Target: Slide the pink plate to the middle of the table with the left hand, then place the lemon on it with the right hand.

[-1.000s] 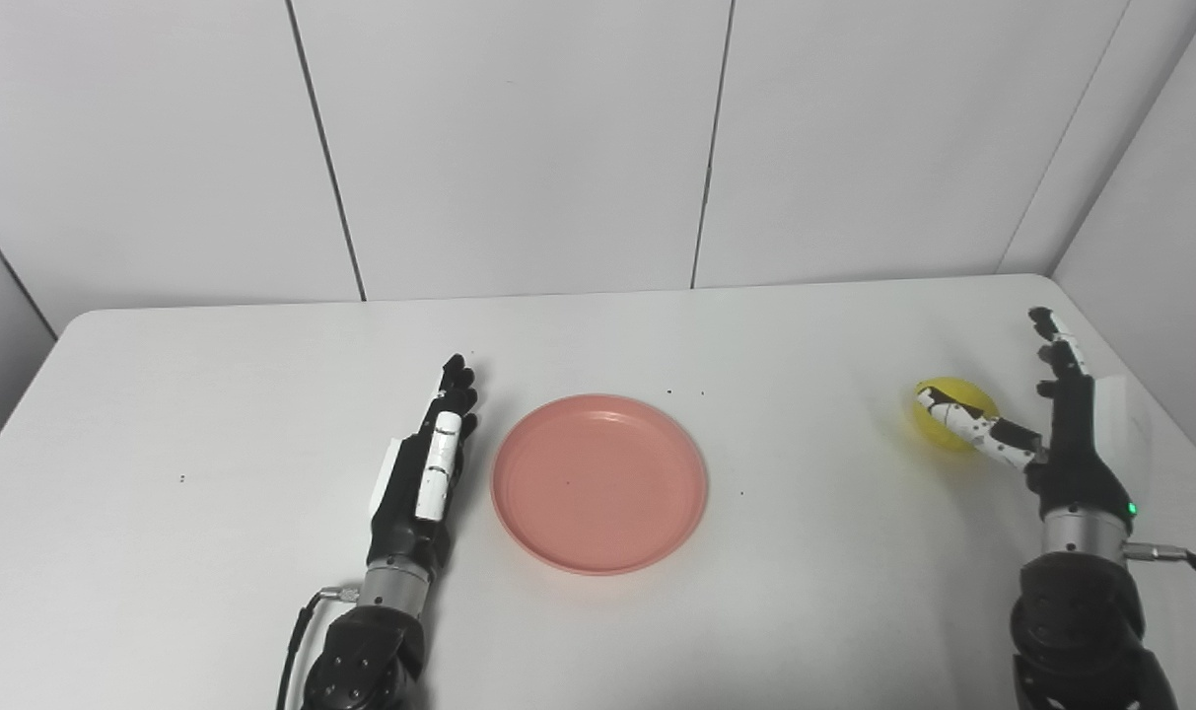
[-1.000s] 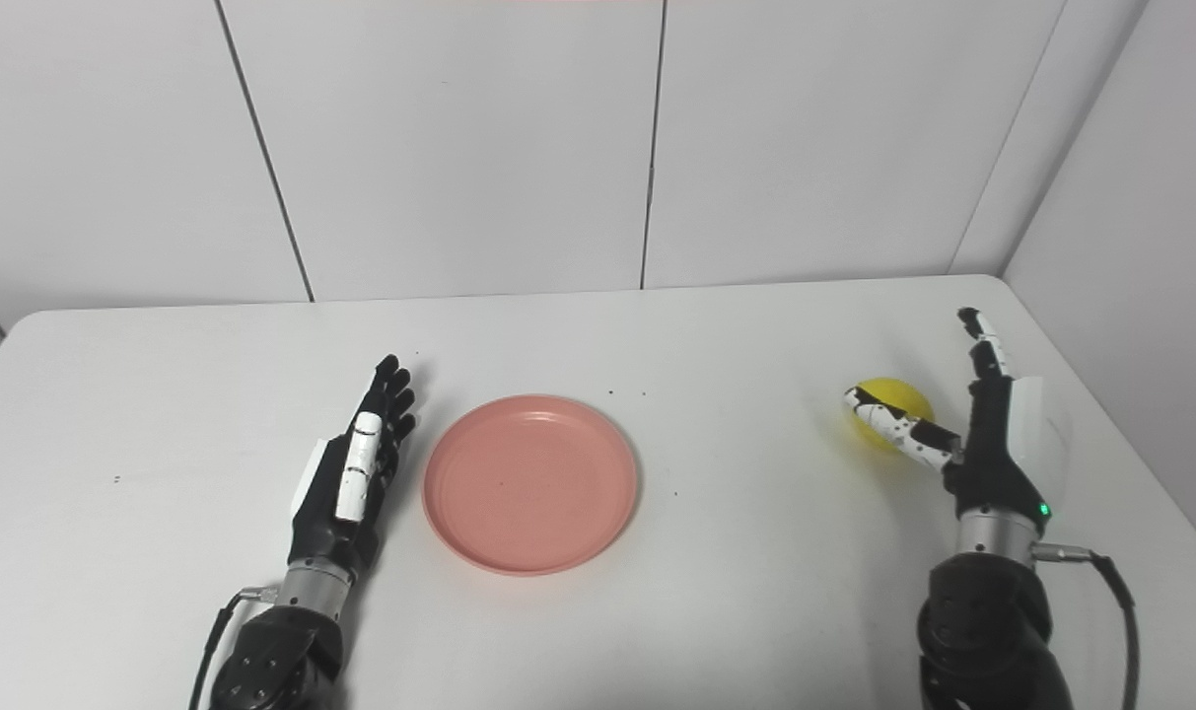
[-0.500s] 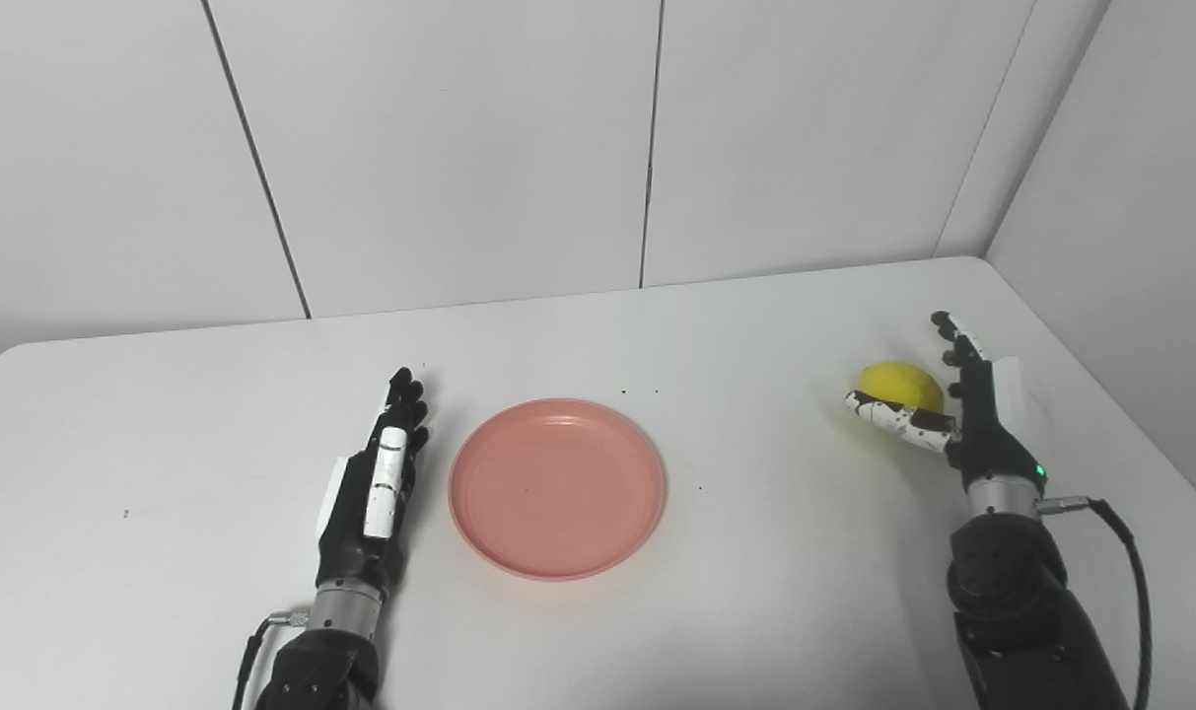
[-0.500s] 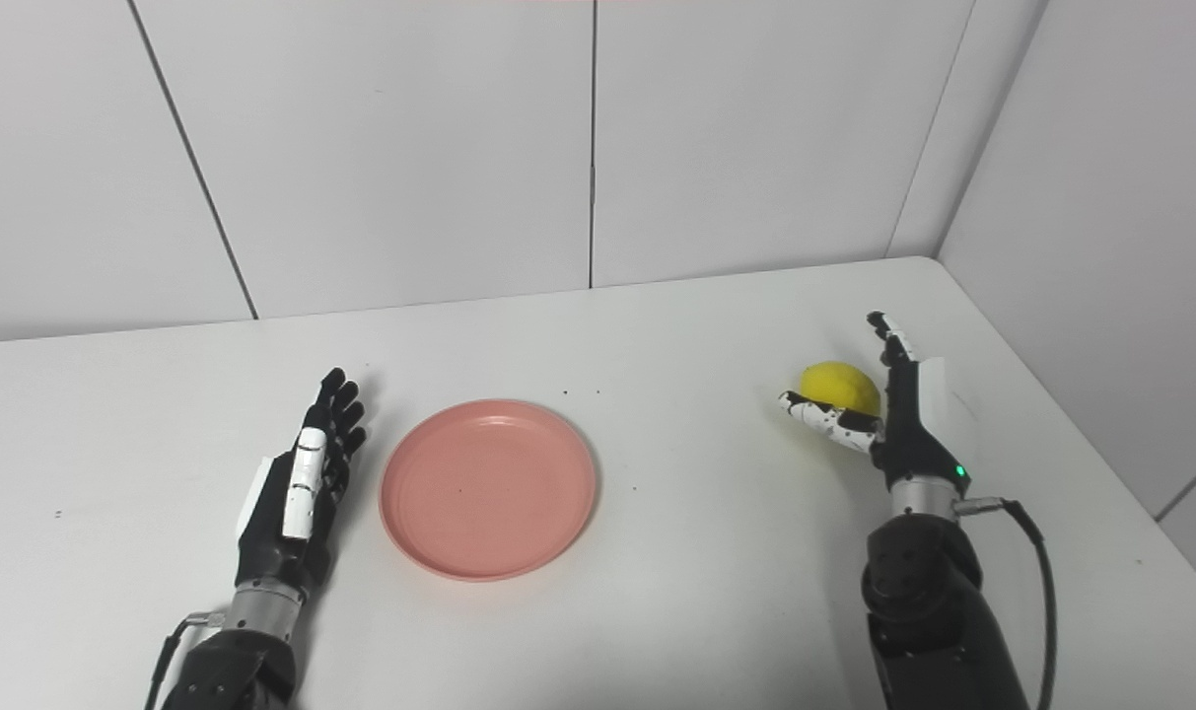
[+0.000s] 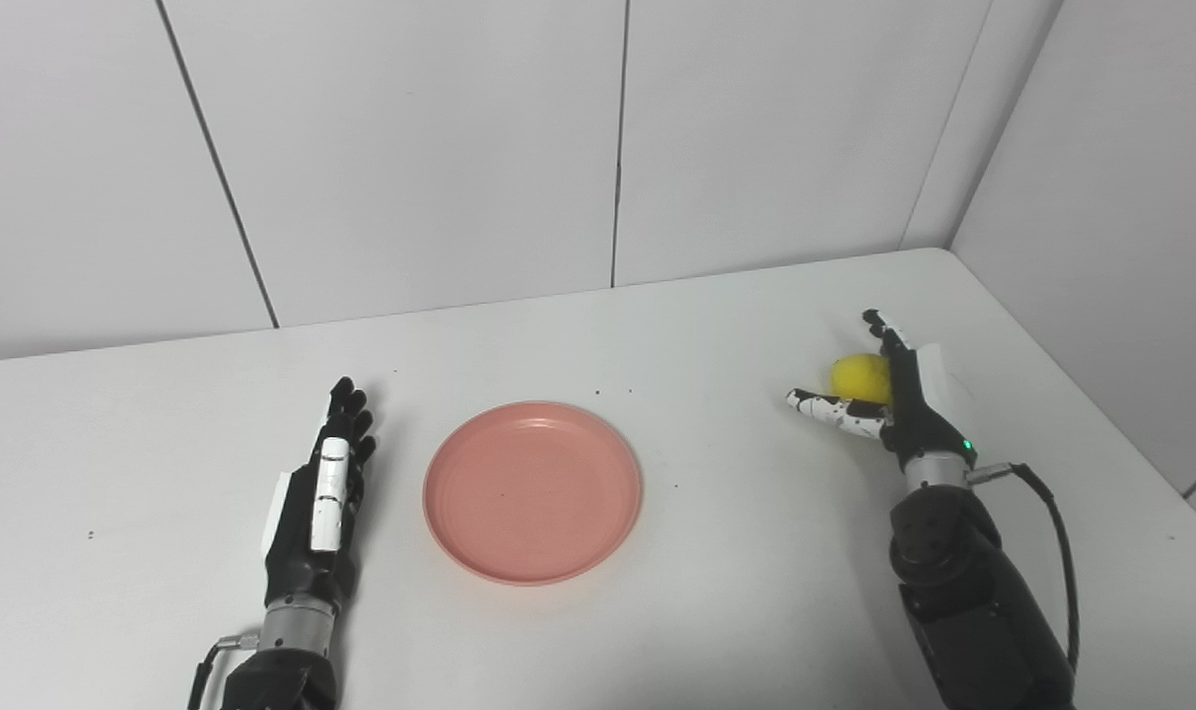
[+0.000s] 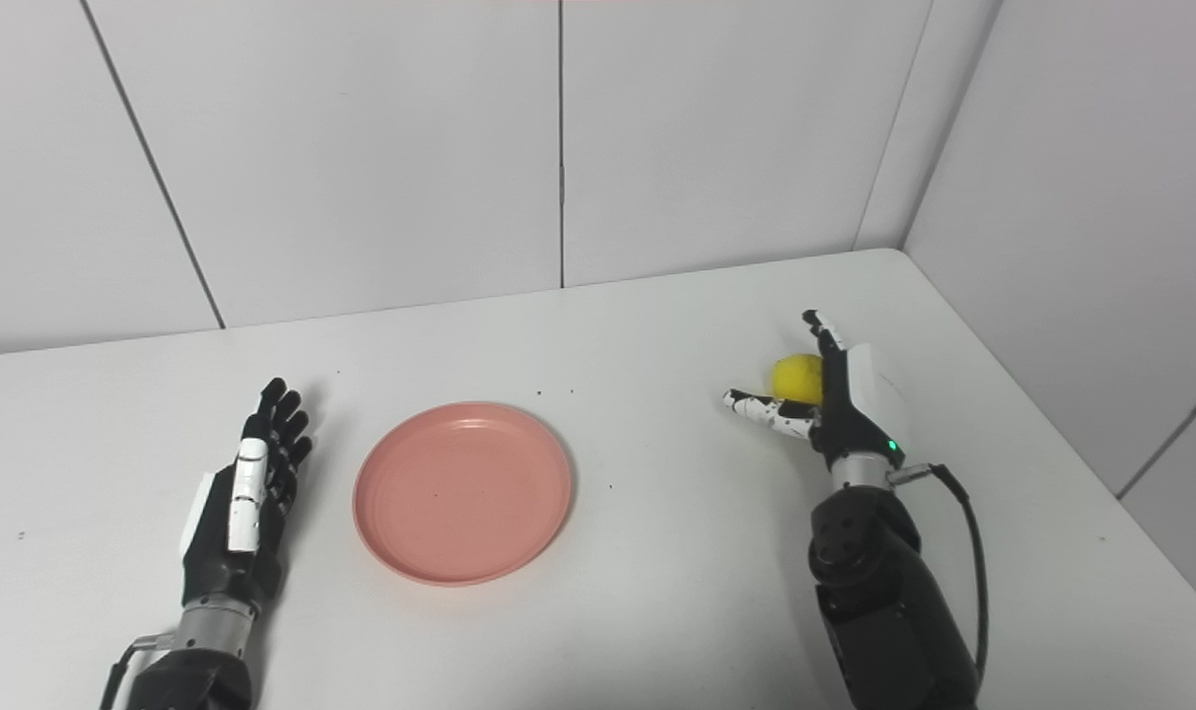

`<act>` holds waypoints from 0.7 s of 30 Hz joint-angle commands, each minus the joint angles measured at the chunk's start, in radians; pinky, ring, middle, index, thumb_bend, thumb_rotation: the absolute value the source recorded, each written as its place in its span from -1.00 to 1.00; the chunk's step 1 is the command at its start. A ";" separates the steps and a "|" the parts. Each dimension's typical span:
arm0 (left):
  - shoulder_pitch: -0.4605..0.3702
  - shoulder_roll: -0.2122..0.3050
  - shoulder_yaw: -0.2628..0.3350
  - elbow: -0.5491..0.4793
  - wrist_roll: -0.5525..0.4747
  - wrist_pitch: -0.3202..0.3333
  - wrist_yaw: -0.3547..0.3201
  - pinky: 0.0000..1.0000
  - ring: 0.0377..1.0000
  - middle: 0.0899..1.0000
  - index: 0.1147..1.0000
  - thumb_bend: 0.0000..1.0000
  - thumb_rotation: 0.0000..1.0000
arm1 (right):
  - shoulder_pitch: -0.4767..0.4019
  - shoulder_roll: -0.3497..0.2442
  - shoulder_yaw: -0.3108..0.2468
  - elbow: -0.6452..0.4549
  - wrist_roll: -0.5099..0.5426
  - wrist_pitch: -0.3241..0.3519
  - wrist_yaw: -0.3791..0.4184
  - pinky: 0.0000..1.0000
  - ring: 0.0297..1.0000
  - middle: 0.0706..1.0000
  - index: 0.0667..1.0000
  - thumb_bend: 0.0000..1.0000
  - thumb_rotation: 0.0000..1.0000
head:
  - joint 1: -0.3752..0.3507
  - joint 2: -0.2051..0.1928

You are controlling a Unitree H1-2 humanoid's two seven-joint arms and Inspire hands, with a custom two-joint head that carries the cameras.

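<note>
The pink plate [image 5: 533, 490] lies flat on the white table [image 5: 657, 325], between my two hands, nearer the left one. My left hand [image 5: 318, 503] rests open on the table a short way left of the plate, fingers straight, not touching it. The yellow lemon [image 5: 860, 379] sits on the table at the right. My right hand [image 5: 888, 404] is open around it, thumb stretched out to the left in front of the lemon and fingers upright at its right side. It also shows in the right eye view [image 6: 826, 399]. The lemon is partly hidden behind the hand.
White panelled walls stand behind the table and along its right side. The table's right edge [image 5: 1071, 385] runs close to the right hand. A black cable [image 5: 1056, 552] loops from the right wrist. A few tiny dark specks lie near the plate.
The camera has swung to the right, so the whole scene shifted left. My right hand has moved in around the lemon. The left hand now lies a little farther from the plate.
</note>
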 commanded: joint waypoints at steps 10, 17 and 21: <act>-0.018 0.009 0.031 0.043 -0.057 -0.050 -0.023 1.00 1.00 0.99 0.98 0.11 1.00 | -0.079 -0.039 0.033 0.002 -0.047 0.102 0.064 0.48 0.68 0.76 0.72 0.63 -0.52 | -0.014 0.016; -0.019 0.012 0.034 0.040 -0.059 -0.046 -0.027 1.00 1.00 1.00 0.97 0.12 1.00 | -0.089 -0.004 -0.019 0.000 -0.069 0.103 0.114 -0.68 -0.58 -0.43 0.71 0.52 -0.95 | -0.017 0.019; -0.020 0.009 0.035 0.038 -0.066 -0.043 -0.028 1.00 1.00 1.00 0.98 0.08 1.00 | -0.089 -0.002 -0.021 0.001 -0.087 0.103 0.126 -0.83 -0.76 -0.62 0.64 0.51 -1.00 | -0.014 0.019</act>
